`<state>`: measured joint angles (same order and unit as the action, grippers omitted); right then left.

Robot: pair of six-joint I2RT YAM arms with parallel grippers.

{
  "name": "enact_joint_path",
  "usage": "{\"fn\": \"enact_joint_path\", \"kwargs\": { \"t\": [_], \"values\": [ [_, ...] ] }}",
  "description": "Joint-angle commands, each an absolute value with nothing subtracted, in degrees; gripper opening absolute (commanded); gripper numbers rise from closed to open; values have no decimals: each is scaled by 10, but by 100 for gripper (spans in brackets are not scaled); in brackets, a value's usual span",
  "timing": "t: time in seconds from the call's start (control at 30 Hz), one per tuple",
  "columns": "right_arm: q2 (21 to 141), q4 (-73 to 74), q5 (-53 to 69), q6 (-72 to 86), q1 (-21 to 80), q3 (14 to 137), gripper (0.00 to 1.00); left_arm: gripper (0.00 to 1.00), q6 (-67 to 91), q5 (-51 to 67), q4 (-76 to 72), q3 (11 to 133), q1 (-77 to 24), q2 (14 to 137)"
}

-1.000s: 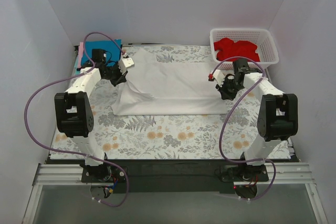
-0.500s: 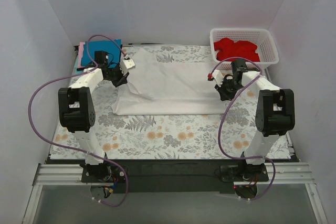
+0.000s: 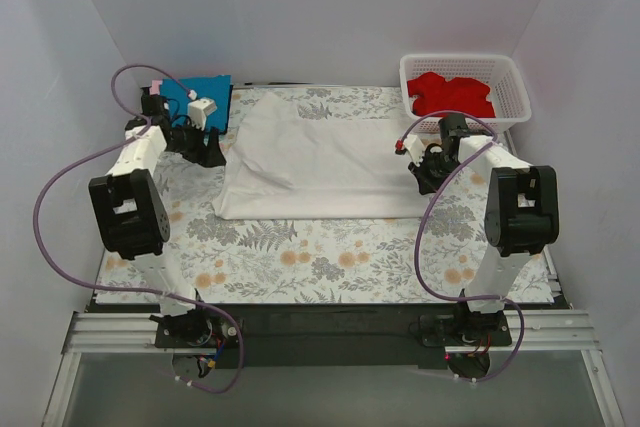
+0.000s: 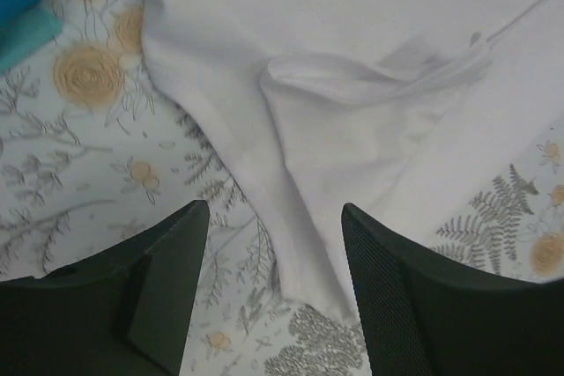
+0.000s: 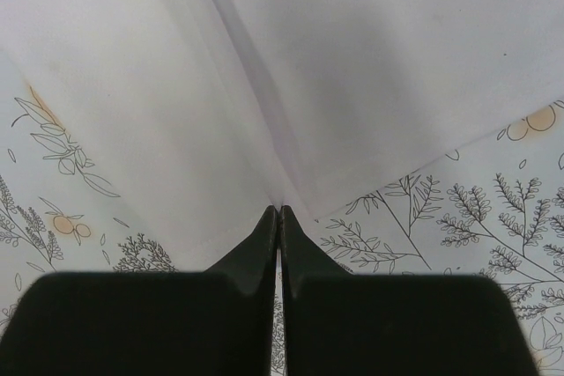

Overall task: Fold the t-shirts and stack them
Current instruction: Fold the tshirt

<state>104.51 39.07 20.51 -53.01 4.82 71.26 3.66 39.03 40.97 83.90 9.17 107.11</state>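
White and softly creased, the t-shirt (image 3: 320, 162) lies flat on the floral tablecloth (image 3: 330, 257) (right gripper (image 5: 279, 213) pinched shut on its edge, left gripper (image 4: 273, 213) spread wide, empty, over its rumpled corner).

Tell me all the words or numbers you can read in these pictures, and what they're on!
None can be read. The white t-shirt, red t-shirt, blue t-shirt, basket and flowery table cloth show no letters or numbers. A pale patch on the white t-shirt may be a label, but nothing on it is legible.
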Motion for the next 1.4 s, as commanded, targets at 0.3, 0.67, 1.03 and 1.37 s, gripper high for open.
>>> {"fn": "enact_joint_path", "kwargs": {
  "t": [0.3, 0.67, 1.03, 1.37],
  "values": [
    [1054, 396, 202, -513, 45, 726, 1, 62, 94, 415, 471, 691, 108, 989],
    [1067, 397, 185, -511, 45, 725, 1, 45, 102, 388, 457, 689, 107, 1044],
    [1084, 396, 183, -500, 45, 735, 1, 10, 168, 364, 436, 733, 105, 1129],
    [1084, 410, 167, -488, 45, 757, 1, 1, 168, 337, 434, 713, 105, 1124]
  ]
}}
